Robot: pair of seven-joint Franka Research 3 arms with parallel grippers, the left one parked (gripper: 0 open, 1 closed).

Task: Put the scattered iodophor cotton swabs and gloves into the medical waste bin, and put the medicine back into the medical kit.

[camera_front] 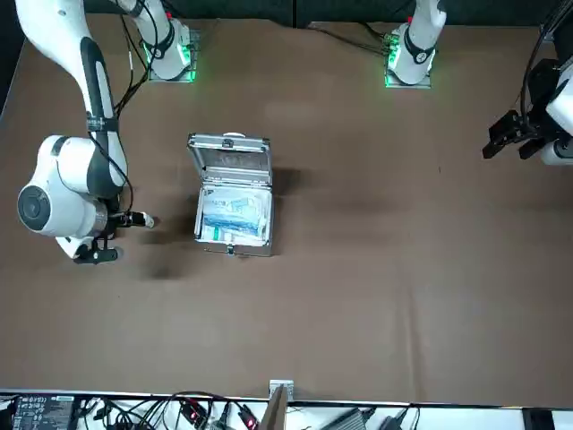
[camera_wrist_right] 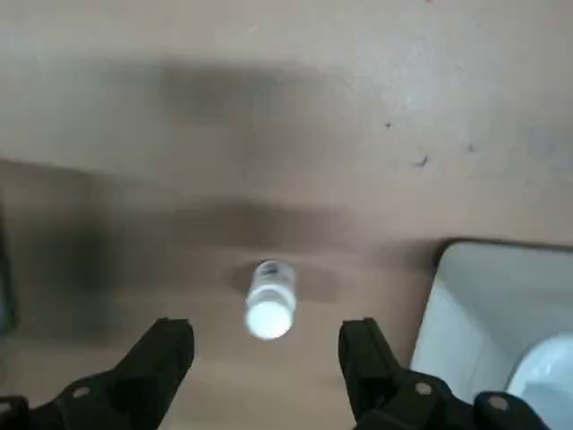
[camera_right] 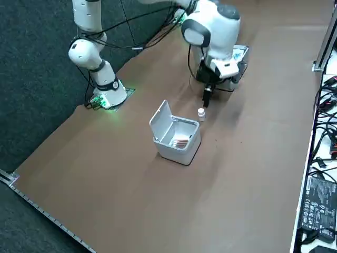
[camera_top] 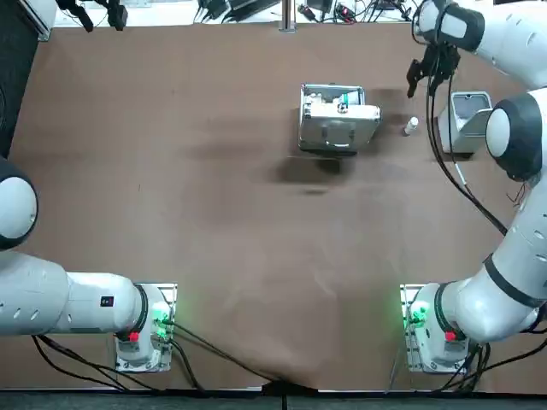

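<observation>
From overhead, the open kit sits on the far half of the table. The bottle stands to its right, between it and the bin and closer to the bin. The right claw hangs above the table, just beyond the bottle on the far side.

From the front, the kit lies lid up with packets inside. The bottle shows as a small white tip beside the right arm's wrist, which hides the bin.

From the right side, the bin has its lid raised and brownish bits inside. The bottle stands upright just beside it, and the claw points down close over the bottle.

From the wrist, the claw is spread wide and empty. The bottle stands below, between its fingers, touching neither. A corner of the bin is near.
</observation>
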